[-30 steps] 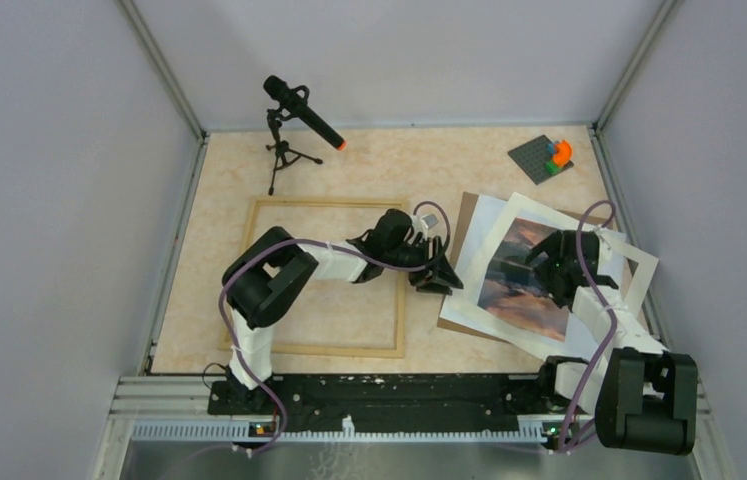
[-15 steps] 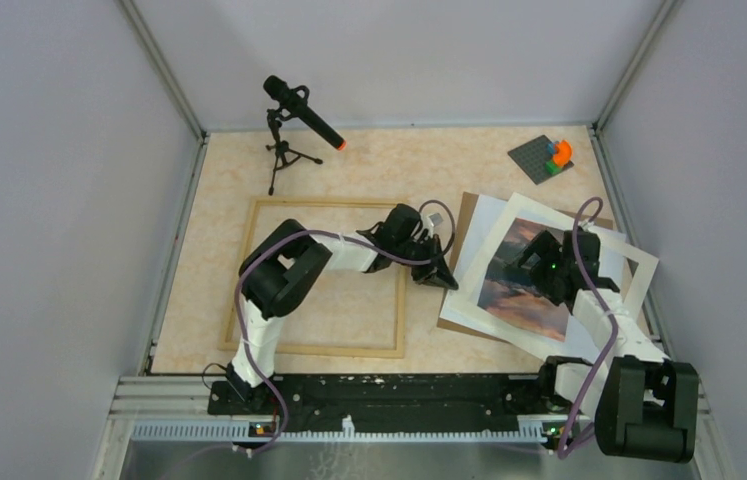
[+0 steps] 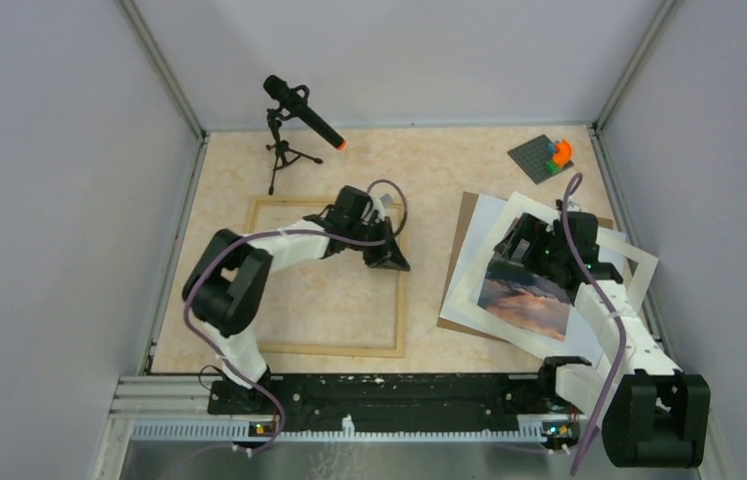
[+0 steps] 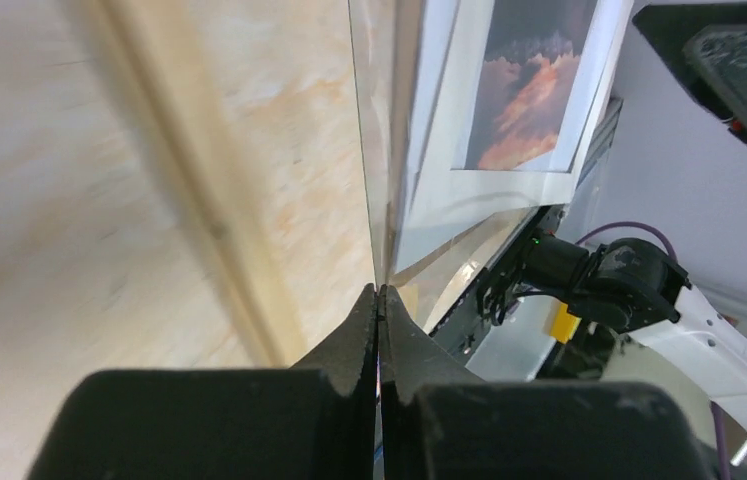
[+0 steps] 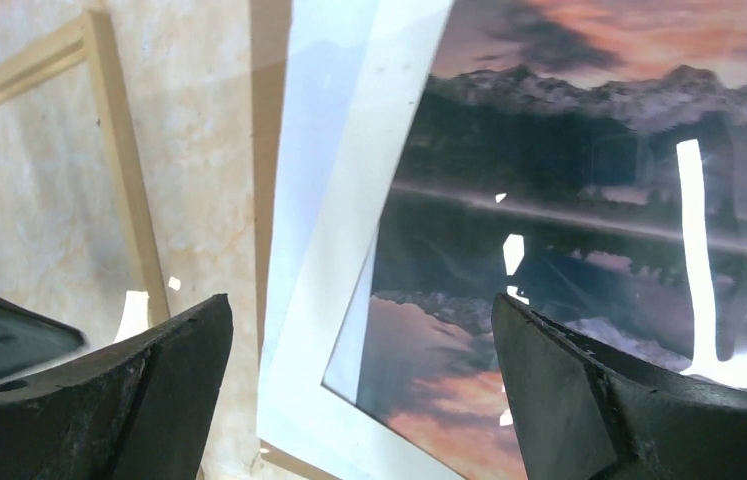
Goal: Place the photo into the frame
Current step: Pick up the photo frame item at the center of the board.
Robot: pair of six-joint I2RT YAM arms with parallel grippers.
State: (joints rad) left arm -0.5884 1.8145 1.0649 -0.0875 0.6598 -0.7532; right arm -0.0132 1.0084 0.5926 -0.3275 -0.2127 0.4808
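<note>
The left arm point(image 3: 289, 240) rises from its base beside the frame's point(image 3: 401, 310) near-left corner, folds at an elbow over the frame's left strip, and stretches its forearm across the frame's opening towards the far-right corner. Its wrist points down and to the right. The left gripper point(image 4: 380, 295) sits at the frame's right strip, jaws pressed together tip to tip on the edge of a thin clear sheet point(image 4: 369, 150). The right arm point(image 3: 614, 320) stands well to the right of the frame and leans its forearm back towards it. The right gripper point(image 5: 359, 310) hangs to the right of the frame, apart from it, pointing down with its jaws spread wide and nothing between them.
</note>
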